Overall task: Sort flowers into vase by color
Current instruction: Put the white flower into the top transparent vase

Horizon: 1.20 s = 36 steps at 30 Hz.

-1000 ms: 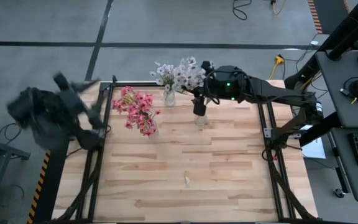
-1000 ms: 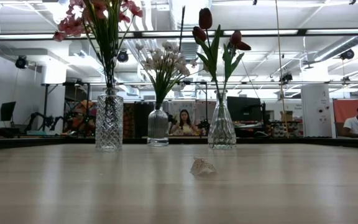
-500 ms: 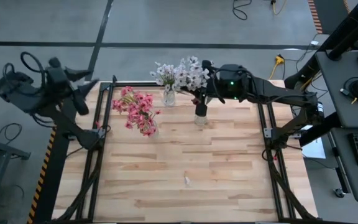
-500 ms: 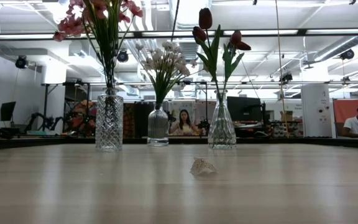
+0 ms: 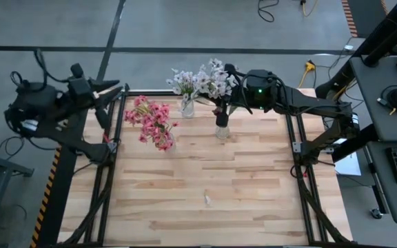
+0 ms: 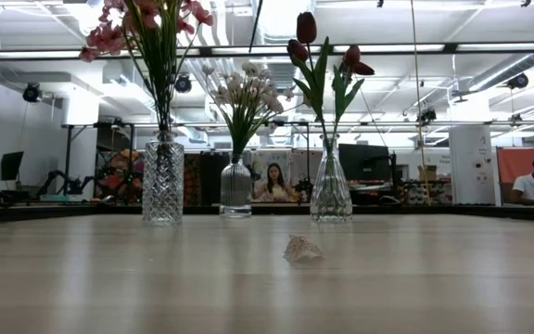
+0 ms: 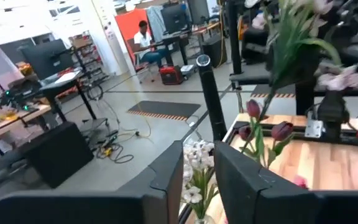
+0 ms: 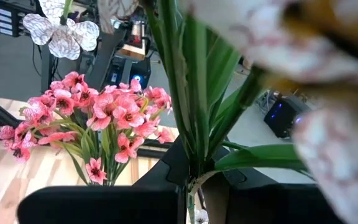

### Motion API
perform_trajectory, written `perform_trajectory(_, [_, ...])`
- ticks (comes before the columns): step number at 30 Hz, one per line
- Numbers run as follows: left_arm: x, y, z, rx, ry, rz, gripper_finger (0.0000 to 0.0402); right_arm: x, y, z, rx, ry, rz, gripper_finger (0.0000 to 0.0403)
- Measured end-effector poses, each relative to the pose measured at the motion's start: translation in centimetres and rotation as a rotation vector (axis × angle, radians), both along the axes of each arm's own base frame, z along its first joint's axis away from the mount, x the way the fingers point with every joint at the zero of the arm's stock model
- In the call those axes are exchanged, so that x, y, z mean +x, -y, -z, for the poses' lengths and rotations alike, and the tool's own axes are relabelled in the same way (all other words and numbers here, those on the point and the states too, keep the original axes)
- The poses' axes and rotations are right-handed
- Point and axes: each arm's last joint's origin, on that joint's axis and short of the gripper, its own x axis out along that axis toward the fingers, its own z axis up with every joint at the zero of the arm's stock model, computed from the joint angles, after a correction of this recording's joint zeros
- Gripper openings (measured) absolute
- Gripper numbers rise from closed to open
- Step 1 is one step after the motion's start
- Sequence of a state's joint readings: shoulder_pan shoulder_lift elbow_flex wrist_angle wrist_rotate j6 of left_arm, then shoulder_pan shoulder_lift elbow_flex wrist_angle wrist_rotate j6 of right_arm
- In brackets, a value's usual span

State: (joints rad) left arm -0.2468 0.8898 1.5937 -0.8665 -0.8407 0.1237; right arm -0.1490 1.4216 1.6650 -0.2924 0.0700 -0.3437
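Note:
Three glass vases stand on their bases near the table's far edge. Pink blossoms (image 5: 154,122) fill the cut-glass vase (image 6: 162,181). White-lilac blossoms (image 5: 193,84) fill the small vase (image 6: 235,187). Dark red tulips (image 6: 323,56) stand in the third vase (image 6: 330,190). My right gripper (image 5: 230,98) hovers above the tulip and white vases, shut on another white-lilac stem. My left gripper (image 5: 106,98) is open and holds nothing, at the table's far left corner. My right gripper pinches the green stalk (image 8: 192,163) of a white-lilac flower between its two fingers, just below the leaves. The blossoms (image 8: 328,56) stand close in front of the wrist camera. The stalk's thin lower end (image 6: 253,23) hangs free above the white bouquet, clear of the vases.
A small pale scrap (image 5: 207,200) lies on the bare wooden table (image 5: 205,172) toward the near side. Black frame rails (image 5: 109,172) run along the left and right edges. People sit at desks in the room beyond the far edge.
My left arm has moved a little toward the far side near the table's far left corner. My right gripper has risen a little. The hanging lower end of its stalk has shifted left in the low view.

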Motion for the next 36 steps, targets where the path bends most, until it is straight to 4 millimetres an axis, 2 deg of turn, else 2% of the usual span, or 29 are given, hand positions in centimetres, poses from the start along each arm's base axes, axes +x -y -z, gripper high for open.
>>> perform_trajectory(5, [0.7, -1.7, 0.2, -0.002, -0.043, 0.004, 0.0044, 0.0, 0.0, 0.0, -0.010, -0.004, -0.001, 0.0018])
perform_trajectory(10, [1.7, -4.2, 0.7, -0.012, -0.115, -0.031, 0.0025, 0.0, 0.0, 0.2, -0.007, -0.022, -0.001, 0.0018])
perform_trajectory(14, [2.2, -6.9, 1.4, -0.031, -0.174, -0.011, 0.0012, 0.0, 0.0, 0.4, -0.005, -0.038, -0.001, 0.0018])
perform_trajectory(17, [1.5, -9.6, 1.9, -0.048, -0.180, -0.114, 0.0004, 0.0, 0.0, 0.5, -0.003, -0.050, -0.001, 0.0018])
perform_trajectory(19, [0.9, -11.4, 2.4, -0.068, -0.148, -0.073, 0.0001, -0.1, 0.0, 0.6, -0.006, -0.058, -0.002, 0.0018])
perform_trajectory(24, [-1.5, -16.0, 4.6, -0.117, -0.044, 0.129, 0.0000, -0.1, 0.0, 0.6, -0.012, -0.061, -0.003, 0.0018])
perform_trajectory(27, [-2.6, -18.7, 6.4, -0.135, 0.032, 0.151, 0.0000, -0.1, 0.0, 0.6, -0.021, -0.070, -0.005, 0.0018])
perform_trajectory(31, [-2.0, -20.6, 9.1, -0.117, 0.045, 0.153, 0.0000, -0.1, 0.0, 0.7, -0.023, -0.080, -0.006, 0.0018])
perform_trajectory(36, [-1.6, -21.7, 11.3, -0.119, 0.040, 0.125, 0.0000, -0.1, 0.0, 0.8, -0.028, -0.093, -0.007, 0.0018])
